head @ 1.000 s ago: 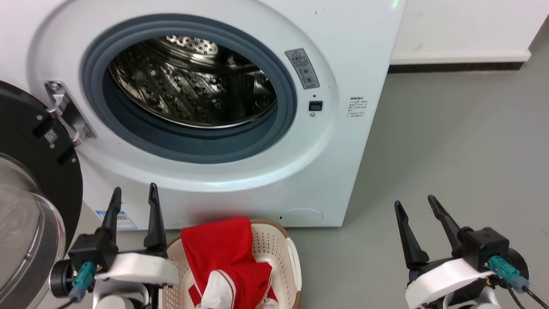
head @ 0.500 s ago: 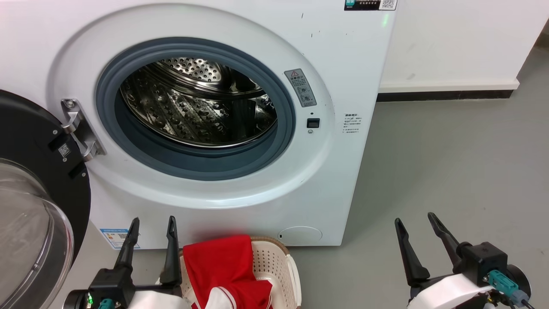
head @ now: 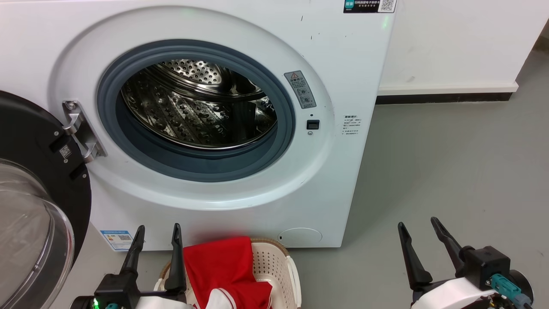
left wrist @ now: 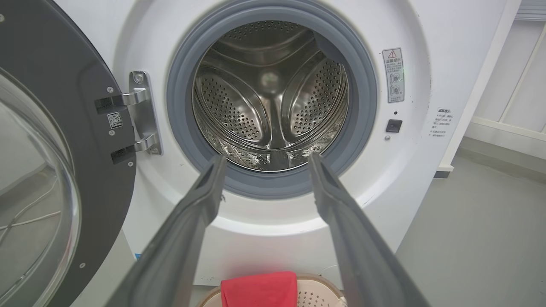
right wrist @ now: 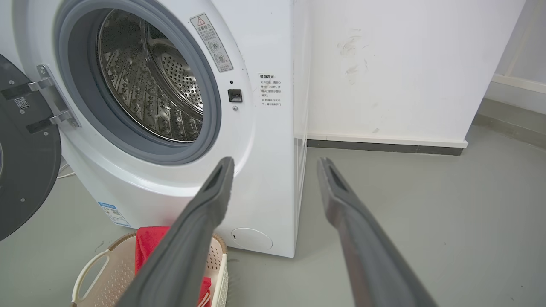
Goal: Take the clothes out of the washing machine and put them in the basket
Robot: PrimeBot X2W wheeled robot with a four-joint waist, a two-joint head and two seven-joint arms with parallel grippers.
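Note:
The white washing machine (head: 351, 64) stands with its dark glass door (head: 30, 180) swung open to the left; only bare steel shows in its drum (head: 197, 107). Red clothes (head: 223, 270) with white trim lie in the cream basket (head: 274, 262) on the floor below the porthole, one edge draped over the far rim. My left gripper (head: 157, 234) is open beside the basket's left end, holding nothing. My right gripper (head: 418, 229) is open over bare floor to the right. The left wrist view looks into the drum (left wrist: 268, 94), with the clothes (left wrist: 258, 290) low in that view.
Grey floor (head: 450, 163) stretches to the right of the machine up to a white wall with a dark skirting strip (head: 446, 98). The open door takes up the space at the left. A white cable (left wrist: 30, 213) lies on the floor behind the door glass.
The head camera has tilted up, so the machine and basket sit lower in the picture. Both grippers have drawn down toward the bottom edge and stay open. The clothes lie as before.

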